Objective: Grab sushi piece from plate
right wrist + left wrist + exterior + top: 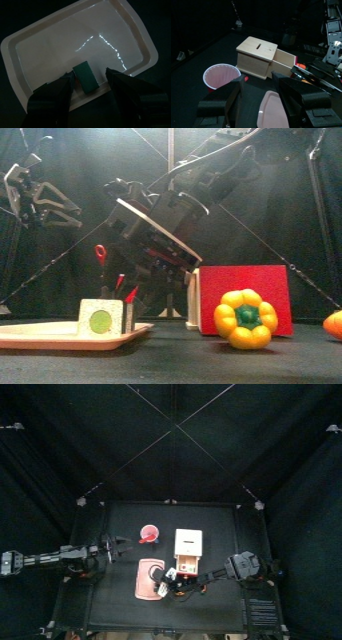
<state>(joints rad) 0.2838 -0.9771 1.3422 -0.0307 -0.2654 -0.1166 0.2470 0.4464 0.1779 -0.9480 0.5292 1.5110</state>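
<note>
Right gripper over the plate

The right gripper [89,82] hangs above the plate [40,45], its two dark jaws spread apart. Between them lies the sushi piece [85,76], a small green-wrapped block resting on the plate's floor near the rim closest to the jaws. Neither jaw clearly touches it. The plate lies tilted across the view.
</note>
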